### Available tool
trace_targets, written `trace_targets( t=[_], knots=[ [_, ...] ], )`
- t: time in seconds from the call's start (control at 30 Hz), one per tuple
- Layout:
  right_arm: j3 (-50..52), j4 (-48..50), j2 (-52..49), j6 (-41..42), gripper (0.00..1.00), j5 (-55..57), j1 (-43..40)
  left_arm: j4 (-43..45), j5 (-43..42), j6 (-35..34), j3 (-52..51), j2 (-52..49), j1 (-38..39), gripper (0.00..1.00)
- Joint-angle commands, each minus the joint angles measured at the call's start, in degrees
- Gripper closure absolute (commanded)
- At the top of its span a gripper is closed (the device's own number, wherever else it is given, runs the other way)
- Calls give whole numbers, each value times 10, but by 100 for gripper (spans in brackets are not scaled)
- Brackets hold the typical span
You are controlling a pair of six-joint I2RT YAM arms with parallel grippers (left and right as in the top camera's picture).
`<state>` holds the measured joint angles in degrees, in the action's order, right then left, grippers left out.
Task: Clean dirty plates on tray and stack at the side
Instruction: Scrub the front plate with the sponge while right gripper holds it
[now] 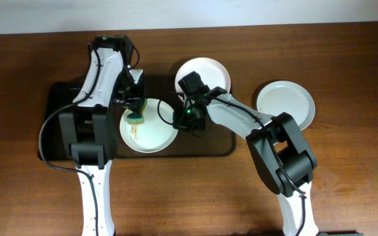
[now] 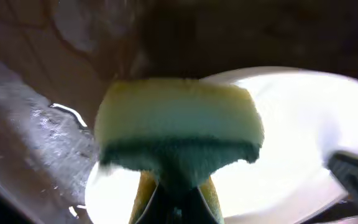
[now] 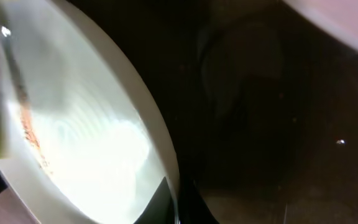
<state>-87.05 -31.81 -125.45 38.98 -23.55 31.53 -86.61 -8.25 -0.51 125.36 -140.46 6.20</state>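
A white dirty plate [image 1: 151, 131] with orange-brown streaks sits on the dark brown tray [image 1: 202, 147]. My left gripper [image 1: 135, 111] is shut on a yellow-green sponge [image 1: 136, 118], pressed onto the plate's left part; the sponge fills the left wrist view [image 2: 179, 127] over the plate [image 2: 303, 124]. My right gripper [image 1: 179, 119] is shut on the plate's right rim, seen in the right wrist view [image 3: 176, 208] with the streaked plate [image 3: 86, 130]. A second white plate [image 1: 203, 74] lies at the tray's back edge. A third plate [image 1: 285, 103] lies on the table right of the tray.
The wooden table [image 1: 346, 177] surrounds the tray. The tray's left part [image 1: 54, 124] lies under my left arm. A pale wall runs along the table's back edge.
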Motion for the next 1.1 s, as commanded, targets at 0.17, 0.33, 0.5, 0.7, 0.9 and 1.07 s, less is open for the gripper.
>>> trace_targets(
  t=[0.17,0.33,0.5,0.7,0.9,1.07],
  knots=[
    [-1,-2,-23,3,96,6,-2,26,89,-73,-156,7,14,99],
    [-1,1,-23,3,96,6,-2,56,141,-141,-170,7,34,99],
    [-1,4,-23,3,96,9,-2,267,154,-140,-242,7,79,99],
    [-1,3,-23,3,96,15,-1,276,188,-140,-211,16,80,99],
    [-1,4,-23,3,96,15,-1,49,99,-80,12,20,40,99],
    [-1,4,-23,3,96,15,-1,-9,90,-77,-19,18,40,99]
  ],
)
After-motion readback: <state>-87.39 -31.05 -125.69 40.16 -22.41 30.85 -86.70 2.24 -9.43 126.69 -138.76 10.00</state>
